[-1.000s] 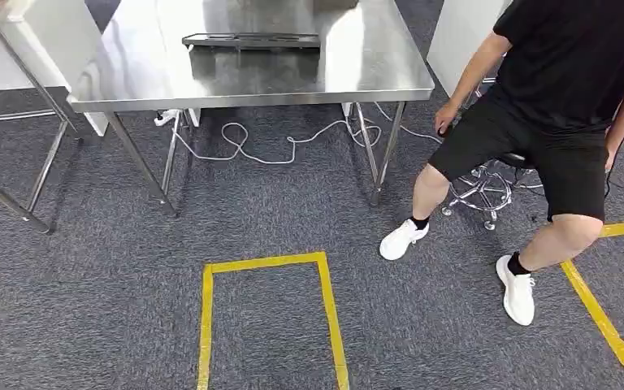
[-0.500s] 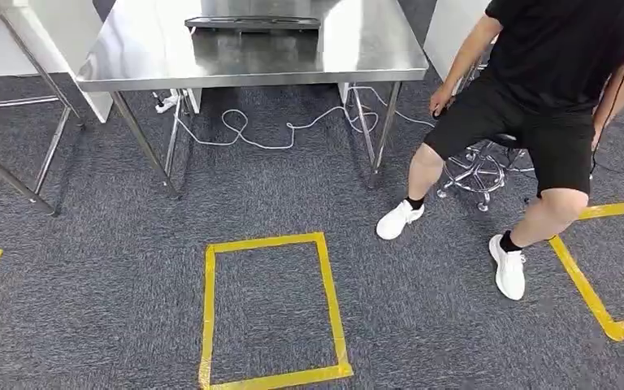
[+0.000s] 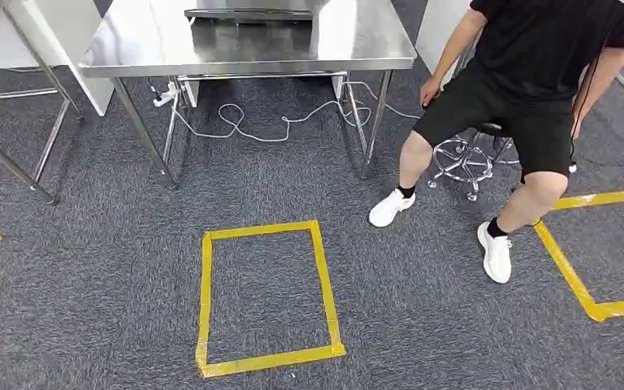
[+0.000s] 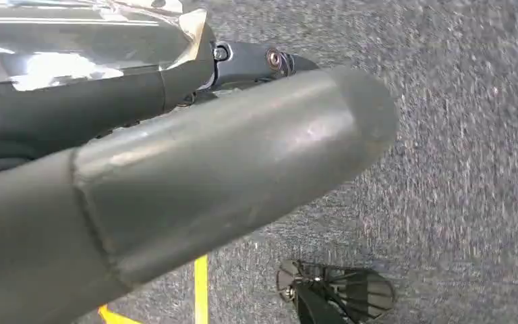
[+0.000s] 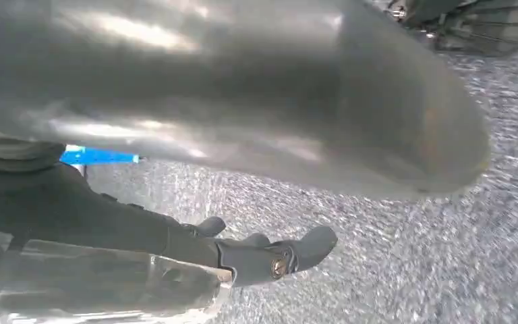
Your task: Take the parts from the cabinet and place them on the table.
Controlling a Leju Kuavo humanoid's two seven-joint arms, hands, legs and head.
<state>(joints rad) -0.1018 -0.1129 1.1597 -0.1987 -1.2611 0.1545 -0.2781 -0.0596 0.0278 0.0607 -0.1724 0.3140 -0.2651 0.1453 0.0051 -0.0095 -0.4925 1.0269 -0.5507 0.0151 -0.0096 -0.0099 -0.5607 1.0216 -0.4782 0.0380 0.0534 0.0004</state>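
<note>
While grey carpet (image 3: 89, 268) covers the floor, a steel tabletop (image 3: 244, 49) stands at the far side with a dark tray (image 3: 252, 14) on it. A person (image 3: 528, 81) sits on a stool (image 3: 463, 162) beside it. A yellow tape rectangle (image 3: 266, 296) lies nearer. The left hand (image 4: 175, 182) and right hand (image 5: 229, 101) hang over the carpet; their fingers (image 5: 276, 256) are apart

Carpet (image 3: 89, 268) grey, speckled. Tape rectangle (image 3: 205, 301) yellow. Counter (image 3: 130, 41) shiny steel. Person's shirt (image 3: 536, 41), shorts (image 3: 528, 130) black; shoes (image 3: 496, 253) white. Cable (image 3: 268, 136) white.
</note>
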